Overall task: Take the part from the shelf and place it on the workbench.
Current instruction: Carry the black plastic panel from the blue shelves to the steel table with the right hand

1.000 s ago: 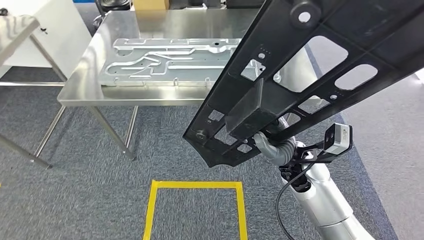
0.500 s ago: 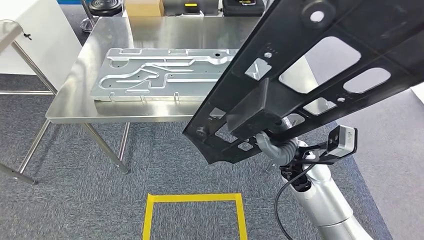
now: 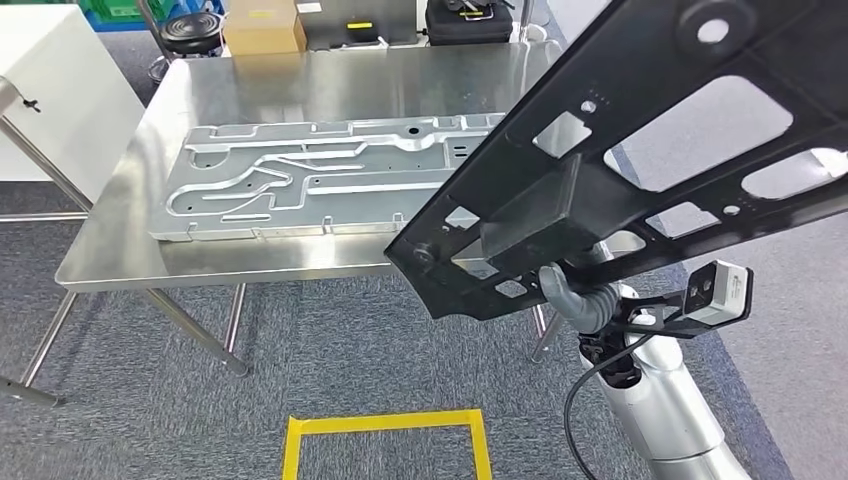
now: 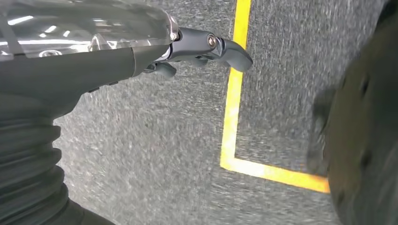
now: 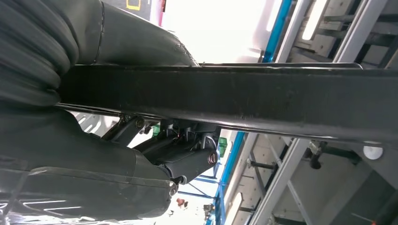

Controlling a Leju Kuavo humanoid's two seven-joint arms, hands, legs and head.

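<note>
Above the grey carpet, a long black part (image 3: pixel 640 170) with cut-out windows slants across the head view, raised in the air and not touching anything below. Its lower end hangs just in front of the near edge of the steel counter (image 3: pixel 300 85). The right hand (image 3: pixel 572 292) grips the part from underneath, its grey ribbed cover and thumb showing beneath a black block on the part's underside. From the right wrist camera, the part (image 5: pixel 263 103) runs as a dark bar, with the right hand (image 5: pixel 155 150) wrapped around it. A silver metal plate (image 3: pixel 320 180) with pressed channels lies flat on the counter. Yellow floor tape (image 3: pixel 385 425) marks a square on the carpet. The left hand (image 4: pixel 197 47) hangs over the carpet near the yellow tape (image 4: pixel 232 93), holding nothing, fingers loosely extended.
</note>
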